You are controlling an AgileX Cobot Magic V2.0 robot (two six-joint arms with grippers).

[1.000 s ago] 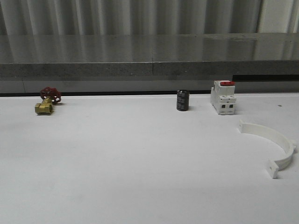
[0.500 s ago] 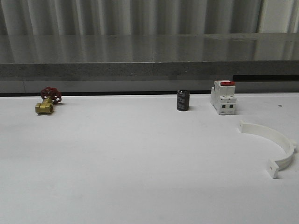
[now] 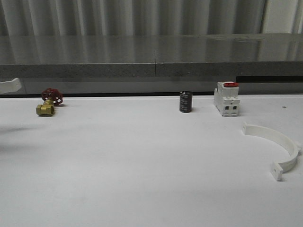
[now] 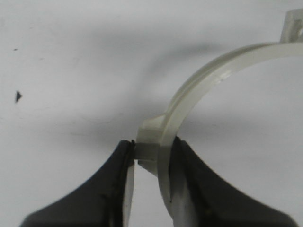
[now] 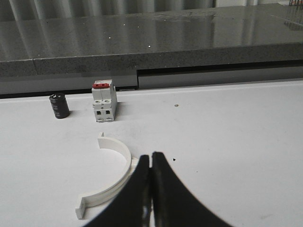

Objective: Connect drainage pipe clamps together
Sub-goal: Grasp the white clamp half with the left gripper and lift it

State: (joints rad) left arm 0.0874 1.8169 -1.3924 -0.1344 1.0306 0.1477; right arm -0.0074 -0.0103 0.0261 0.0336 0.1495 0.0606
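The job is only partly done. The two white half-rings are not joined yet. They are well apart, one at each side of the table.

One half-ring (image 3: 279, 144) lies flat on the white table (image 3: 142, 165), on the right side and a bit toward the near edge. Its open side faces left. It has a small flat tab at each end. Just beyond it stands a white switch box with a red top (image 3: 226, 98), and a small black cylinder (image 3: 185, 101) stands to the left of that box.

The other half-ring (image 4: 208, 85) is in the left pincer (image 4: 150, 156). The two black fingers (image 4: 118, 179) are squeezed onto it near one end, where there is a small block on the ring. The rest of the ring curves away from the fingers, with the table behind it. In the front view, a little white piece (image 3: 9, 85) pokes in at the far left edge (I think this is that same ring, but I cannot be sure).

The right pincer (image 5: 150, 163) has its fingers pressed together and holds nothing. It is well above the table, with the half-ring lying farther off, below and beyond it. It does not touch the ring.

What is left, I think: bring the held ring over to the right one, line up the end tabs, and push the two halves together into one full ring.

A little brass valve with a red wheel (image 3: 48, 102) sits far off on the left. It is not part of this job.
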